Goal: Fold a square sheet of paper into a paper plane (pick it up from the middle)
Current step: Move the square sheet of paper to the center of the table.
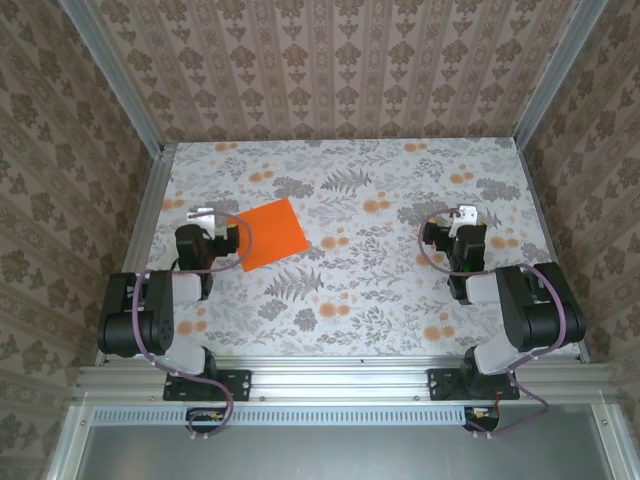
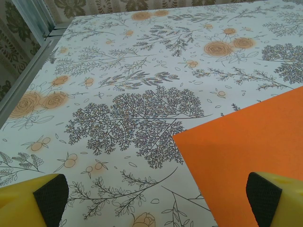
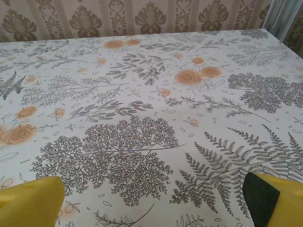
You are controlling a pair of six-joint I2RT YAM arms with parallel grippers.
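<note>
One square sheet of paper point(image 1: 274, 233), flat, lying askew

We see a white tablecloth point(image 1: 400, 300) printed with grey ferns, trees and orange flowers. Beige-brown damask wallpaper covers the far wall point(image 1: 330, 70), the left wall point(image 1: 50, 150) and the right wall point(image 1: 600, 130). Aluminium posts point(image 1: 110, 75) rise at the far corners. An aluminium rail point(image 1: 340, 380) runs along the near edge, with a grey metal panel point(image 1: 330, 455) nearer still. We note even, soft light.
</note>
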